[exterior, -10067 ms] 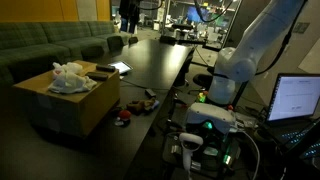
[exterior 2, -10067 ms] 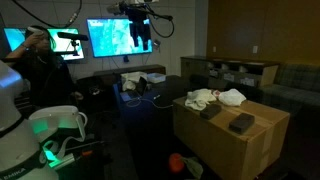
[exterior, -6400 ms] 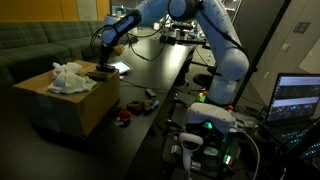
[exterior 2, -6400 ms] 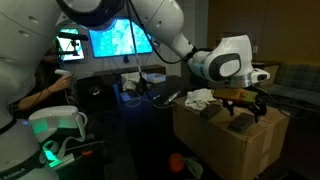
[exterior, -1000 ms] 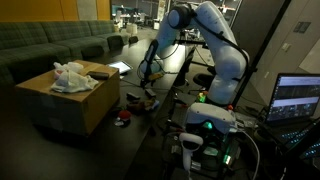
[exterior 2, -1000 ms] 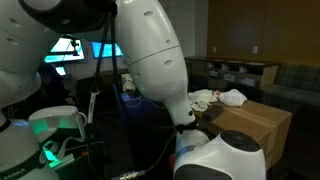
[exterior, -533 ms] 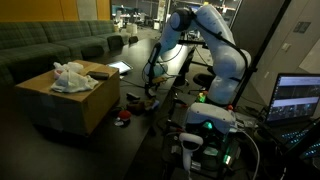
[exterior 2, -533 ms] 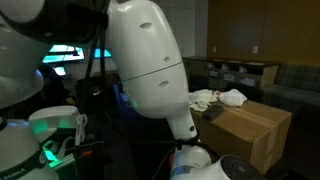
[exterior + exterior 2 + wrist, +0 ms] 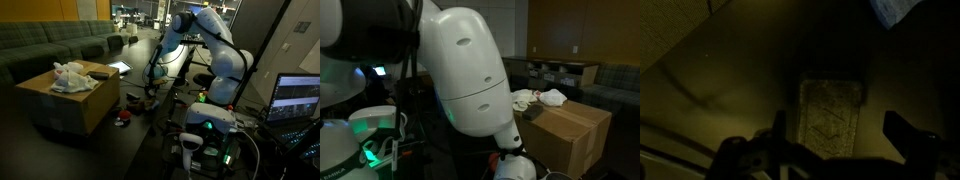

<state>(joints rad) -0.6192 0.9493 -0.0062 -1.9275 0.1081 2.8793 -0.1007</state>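
My gripper [image 9: 840, 128] is open, its two dark fingers spread wide. Between and below them a dark rectangular block [image 9: 830, 115] lies on a dim flat surface, and the fingers do not touch it. In an exterior view my gripper [image 9: 151, 88] hangs low over the black table, just above a small heap of toys [image 9: 147, 101]. In the exterior view that my own white arm [image 9: 460, 90] mostly fills, the gripper is hidden.
A cardboard box [image 9: 62, 103] stands on the table, with a white cloth [image 9: 68, 76] and a dark flat thing [image 9: 103, 72] on top. It also shows from another side [image 9: 570, 135] with the cloth [image 9: 538, 97]. A red toy [image 9: 124, 117] lies near the box. A laptop [image 9: 296, 98] stands at the right.
My arm has moved a long way down and across, over the table near the toys. Its upper link has swung closer to one exterior camera and now covers more of that view.
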